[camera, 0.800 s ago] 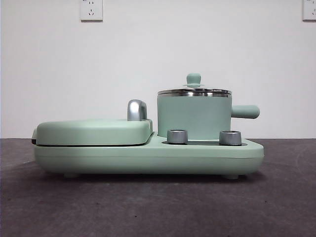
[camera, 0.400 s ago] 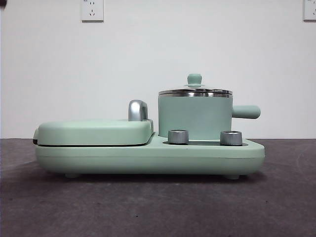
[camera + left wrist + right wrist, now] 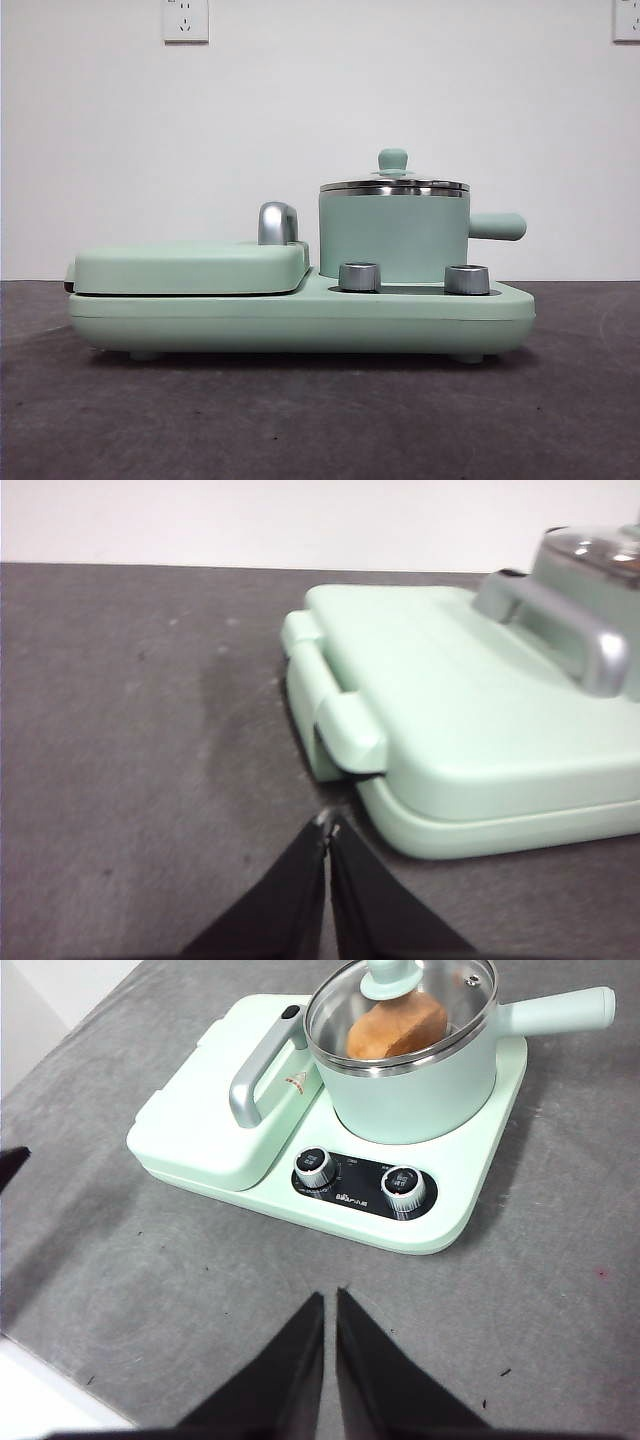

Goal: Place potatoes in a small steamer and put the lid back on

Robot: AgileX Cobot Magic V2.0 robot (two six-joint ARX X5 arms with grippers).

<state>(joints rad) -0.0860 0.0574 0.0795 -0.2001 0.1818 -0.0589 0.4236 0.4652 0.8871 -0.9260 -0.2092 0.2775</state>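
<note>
— Two grippers, both idle, as you can check in the wrist views. Your left gripper point(image 3: 329, 828) hangs over the dark table point(image 3: 150, 730) just off the griddle's point(image 3: 450, 710) hinged end, jaws pressed together on nothing. Your right gripper point(image 3: 330, 1298) sits high in front of the appliance, well clear of it, jaws likewise closed and empty.

— And the potato?

— You will find the potato point(image 3: 398, 1026) inside the small steamer point(image 3: 415, 1085), visible through the glass of the lid point(image 3: 400, 1005). That lid sits flat on the steel rim, its green knob point(image 3: 393, 160) upright in the middle.

— Where does the pot stand?

— On the mint-green base point(image 3: 300, 320), behind the two chrome dials point(image 3: 360, 276), its side handle point(image 3: 497, 226) pointing away from the griddle. Beside the pot you see the griddle cover closed, with its chrome handle point(image 3: 277, 222) rising between the two.

— Do the arms show from the front?

— No, you see neither gripper in that view.
</note>
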